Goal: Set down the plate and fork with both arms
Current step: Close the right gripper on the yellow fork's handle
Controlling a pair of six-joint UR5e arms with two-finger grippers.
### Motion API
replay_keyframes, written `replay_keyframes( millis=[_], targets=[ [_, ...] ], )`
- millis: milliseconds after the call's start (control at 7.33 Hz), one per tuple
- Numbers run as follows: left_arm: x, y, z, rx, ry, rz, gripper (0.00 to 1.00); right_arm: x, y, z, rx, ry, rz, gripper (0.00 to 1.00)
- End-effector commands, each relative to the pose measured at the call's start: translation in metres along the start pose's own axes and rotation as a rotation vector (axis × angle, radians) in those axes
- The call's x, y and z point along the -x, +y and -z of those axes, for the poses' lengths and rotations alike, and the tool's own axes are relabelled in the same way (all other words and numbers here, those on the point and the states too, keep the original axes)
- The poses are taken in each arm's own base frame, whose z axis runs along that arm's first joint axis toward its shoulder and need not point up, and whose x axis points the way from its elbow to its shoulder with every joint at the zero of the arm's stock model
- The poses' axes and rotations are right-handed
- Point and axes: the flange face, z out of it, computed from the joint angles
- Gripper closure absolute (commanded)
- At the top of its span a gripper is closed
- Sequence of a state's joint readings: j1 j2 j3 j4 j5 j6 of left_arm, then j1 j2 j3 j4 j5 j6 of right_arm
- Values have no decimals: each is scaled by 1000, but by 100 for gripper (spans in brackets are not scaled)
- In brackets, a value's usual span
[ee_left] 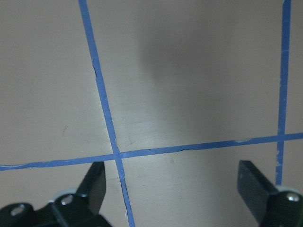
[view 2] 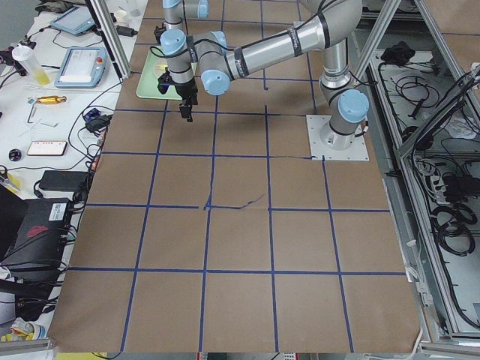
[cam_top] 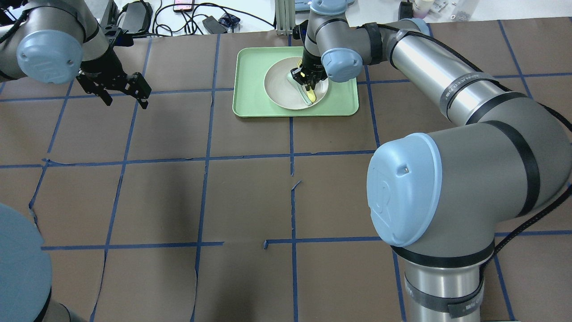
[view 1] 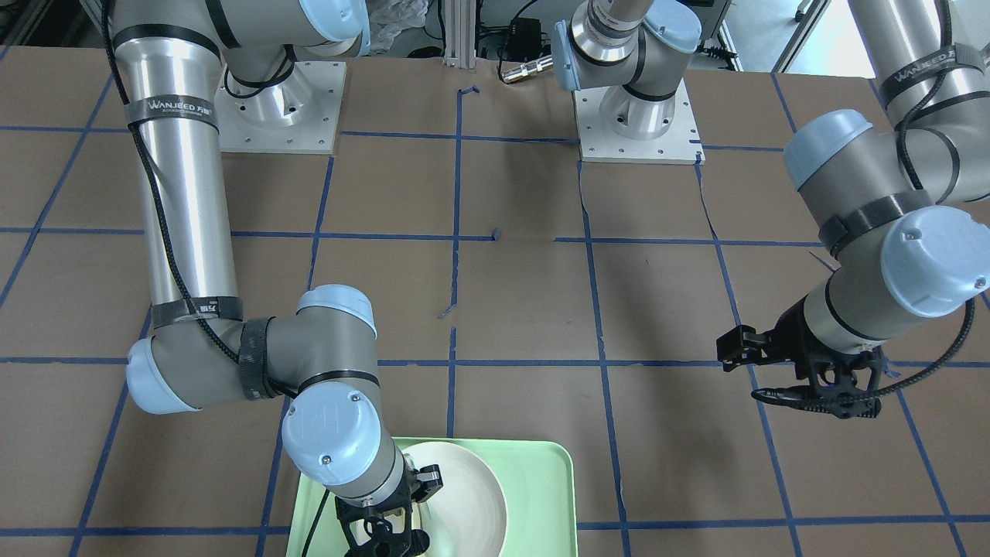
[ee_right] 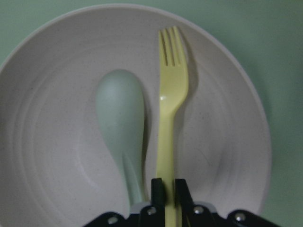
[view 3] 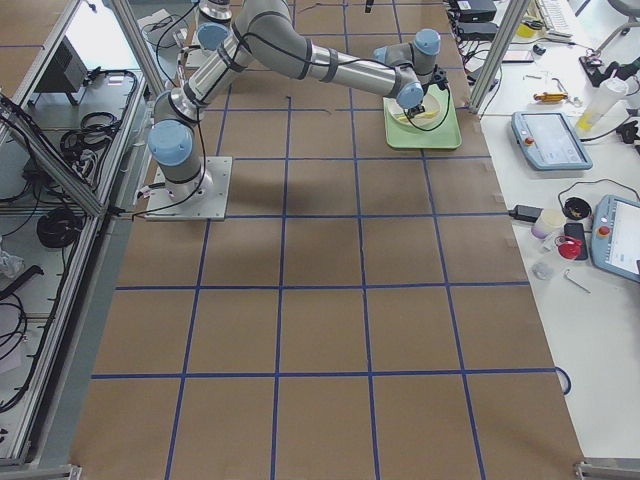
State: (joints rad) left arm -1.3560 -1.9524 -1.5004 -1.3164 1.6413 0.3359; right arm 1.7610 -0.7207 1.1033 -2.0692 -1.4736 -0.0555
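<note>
Two robot arms are working over a brown papered surface (cam_top: 178, 188) that is crossed by blue tape lines. In the overhead view, a mint-green tray (cam_top: 250, 89) is sitting toward 12 o'clock. The plate (cam_top: 279, 87) is resting inside it.

The right claw (ee_right: 169, 187) is reaching down into the plate (ee_right: 213, 142). Its two fingers are nearly together and are pinching the slim handle of the fork (ee_right: 171, 94). In the right wrist view, the fork's tines are pointing to 12 o'clock and its handle is running down to 6 o'clock, into the claw. A pale grey-green spoon (ee_right: 120, 113) is lying just beside the fork on its 9 o'clock side, bowl end up. Whether the fork is still off the plate floor cannot be told.

The left claw (cam_top: 126, 96) is hanging over bare surface toward 10 o'clock in the overhead view, well apart from the tray. Its fingers (ee_left: 97, 177) are spread wide and are holding nothing.

The task appears to be near its end. The fork is gripped but is not yet let go. The plate is in place on the tray, and the spoon is lying in it. The fork probably just has to be let go in the plate. After that the plate and the fork will both be set down.
</note>
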Motion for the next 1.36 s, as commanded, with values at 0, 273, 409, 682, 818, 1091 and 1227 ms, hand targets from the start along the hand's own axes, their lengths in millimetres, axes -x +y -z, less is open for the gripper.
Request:
replay_keyframes(
  millis=[0, 273, 409, 682, 818, 1091, 1227],
  targets=[
    [0, 0, -1, 1, 0, 0, 0, 5, -1, 25, -27, -25, -49, 100],
    [0, 0, -3, 4, 1, -2, 0, 5, 1, 31, -17, -24, -52, 100],
    [0, -1, -5, 9, 3, -2, 0, 4, 1, 17, -2, -24, -46, 77],
    [0, 0, -7, 11, 4, -2, 0, 2, -2, -4, -9, -22, -42, 45],
    [-1, -1, -10, 17, 7, -4, 0, 0, -4, -17, -9, -22, -42, 45],
    [-1, 0, -13, 23, 9, -5, 0, 0, -5, -21, -15, -19, -40, 52],
    [-1, 0, -15, 25, 10, -5, 0, 0, -5, -21, -14, -19, -16, 53]
  ],
)
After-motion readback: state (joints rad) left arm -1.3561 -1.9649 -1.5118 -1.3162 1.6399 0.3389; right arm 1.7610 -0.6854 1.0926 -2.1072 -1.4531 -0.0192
